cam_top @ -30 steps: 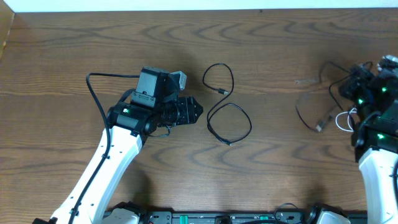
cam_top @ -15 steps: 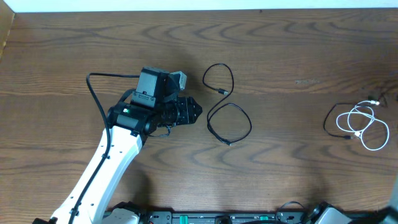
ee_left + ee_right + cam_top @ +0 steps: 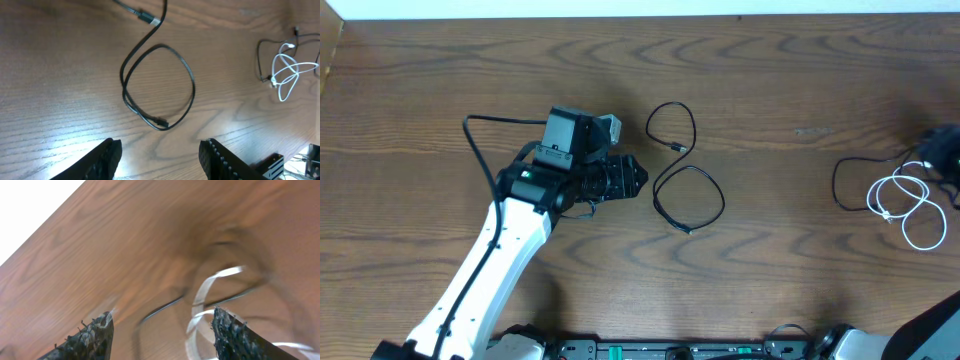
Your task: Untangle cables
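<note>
A thin black cable [image 3: 660, 185] lies in two loops at the table's middle, with a plug at each end. It fills the left wrist view as a black cable [image 3: 192, 90]. My left gripper [image 3: 638, 180] sits just left of it, open and empty [image 3: 160, 144]. At the far right a white cable [image 3: 910, 205] lies coiled, with another thin black cable [image 3: 838, 185] curving along its left side. My right gripper [image 3: 938, 155] is a dark blur above them. In its wrist view the right gripper [image 3: 162, 314] is open over the blurred white cable [image 3: 210, 285] and black cable [image 3: 160, 310].
Brown wooden table [image 3: 770, 90] with its far edge along the top of the overhead view. The left arm's thick black wire [image 3: 480, 135] arcs beside its wrist. A black rail [image 3: 680, 350] runs along the table's front edge.
The right arm swung out of the overhead view and now shows again at the right edge, jaws open. The white and black cables there lie loose on the table. The left arm barely moved.
</note>
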`<state>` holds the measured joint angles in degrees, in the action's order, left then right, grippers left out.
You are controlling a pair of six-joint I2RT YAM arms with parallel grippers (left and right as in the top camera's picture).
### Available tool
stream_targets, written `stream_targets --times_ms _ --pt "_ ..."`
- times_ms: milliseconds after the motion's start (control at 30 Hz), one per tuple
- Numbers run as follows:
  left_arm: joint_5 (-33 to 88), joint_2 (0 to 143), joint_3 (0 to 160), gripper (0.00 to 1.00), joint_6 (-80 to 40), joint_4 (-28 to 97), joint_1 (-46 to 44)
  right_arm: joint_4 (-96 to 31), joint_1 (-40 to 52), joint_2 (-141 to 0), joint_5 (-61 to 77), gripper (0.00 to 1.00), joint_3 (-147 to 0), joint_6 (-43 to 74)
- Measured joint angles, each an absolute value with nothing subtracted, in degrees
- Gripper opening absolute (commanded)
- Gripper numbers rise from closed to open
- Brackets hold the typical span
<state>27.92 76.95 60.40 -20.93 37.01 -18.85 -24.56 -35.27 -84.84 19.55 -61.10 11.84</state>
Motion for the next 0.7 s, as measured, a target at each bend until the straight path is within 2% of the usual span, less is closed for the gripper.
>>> stream_targets --times_ms 100,233,433,700 --pt "27.9 79.1 60.4 0.56 -20.9 37.0 -18.9 -27.9 -30.5 -85.5 21.1 0.61 -61.1 11.8" --pt "27.9 81.4 60.4 0.56 -20.9 37.1 -18.9 -33.3 -25.2 -86.9 16.6 0.64 -61.1 11.7" --pt "27.9 83.7 60.4 0.56 -20.9 36.8 -18.9 -36.4 -21.0 -88.4 12.0 0.66 -61.1 11.7" --pt "27.9 89.6 60.4 0.57 -22.7 36.1 -19.1 -36.5 -14.3 -88.4 17.4 0.67 -61.1 11.7"
